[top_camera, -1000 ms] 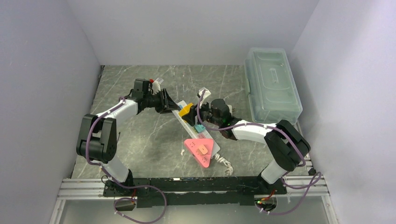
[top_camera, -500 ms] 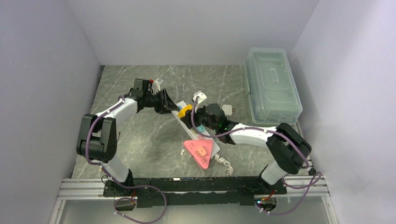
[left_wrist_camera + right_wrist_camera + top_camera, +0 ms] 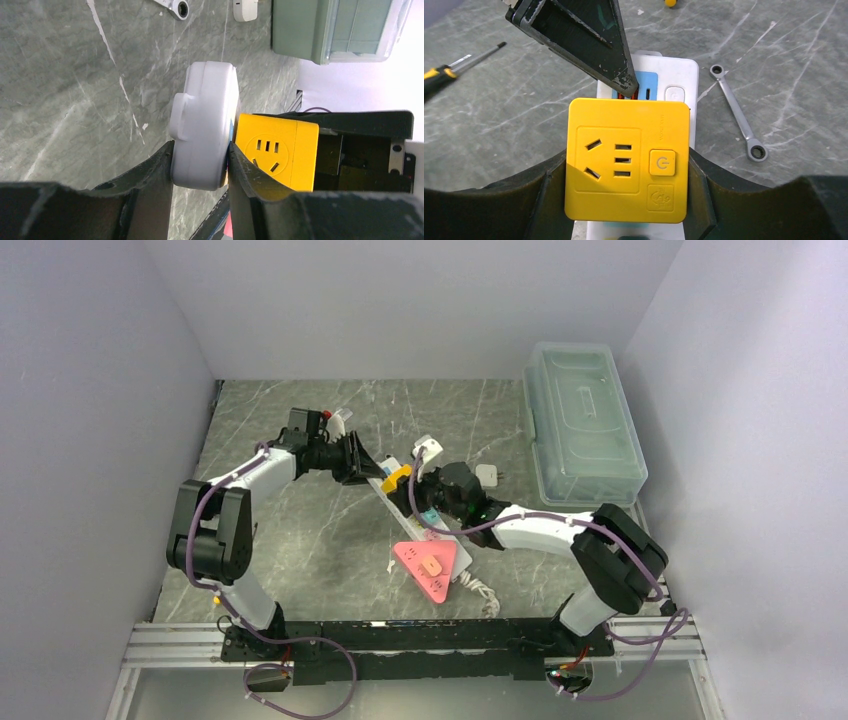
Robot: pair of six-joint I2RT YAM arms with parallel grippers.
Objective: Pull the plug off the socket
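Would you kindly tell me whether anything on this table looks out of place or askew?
Nothing looks damaged or spilled. The socket lies diagonally across the table, clamped at its far end by the left gripper, the right gripper on the yellow plug. A wrench and a screwdriver lie loose beside it.

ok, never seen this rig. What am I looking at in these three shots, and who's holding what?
Two robot arms are bolted at the near edge of a grey marble table. The wide shot looks down from above and behind; the other two come from cameras on each wrist. The left gripper pinches the end of the long white power strip. The right gripper clamps the yellow cube plug sitting on that strip. Also in view: a pink triangular adapter, a clear plastic lidded box, a metal wrench, a black-and-yellow screwdriver and a small white plug.
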